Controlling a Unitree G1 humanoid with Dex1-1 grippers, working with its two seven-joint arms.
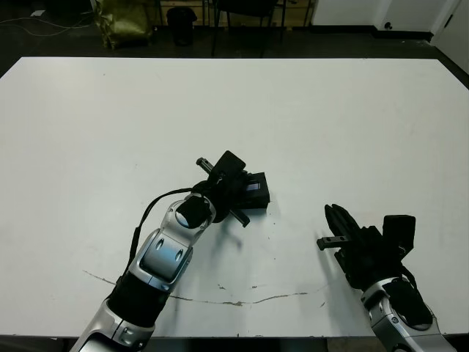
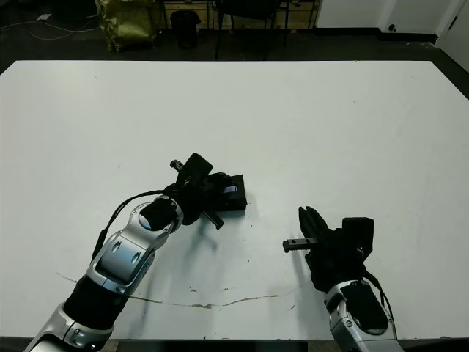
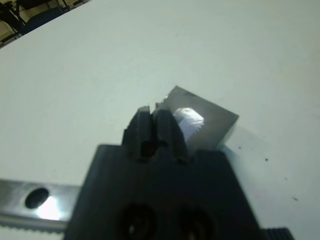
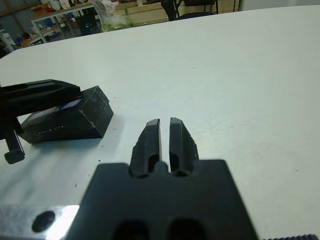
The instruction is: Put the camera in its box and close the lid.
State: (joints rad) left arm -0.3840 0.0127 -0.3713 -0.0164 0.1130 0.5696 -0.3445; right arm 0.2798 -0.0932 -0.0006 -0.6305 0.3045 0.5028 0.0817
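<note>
left claw (image 1: 233,180) pressed together atop the lid (image 4: 65,120); right claw (image 4: 165,137) likewise, clear.

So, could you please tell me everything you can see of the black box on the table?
The small black rectangular box lies flat on the white table, near its middle, with its lid on. Its surfaces look matt and slightly speckled, with faint small lettering along one long side and a glossy bluish strip on top. The left hand sits over one end, fingers together, and seems to press on the top, hiding part of it. The right hand rests apart from it.
</note>
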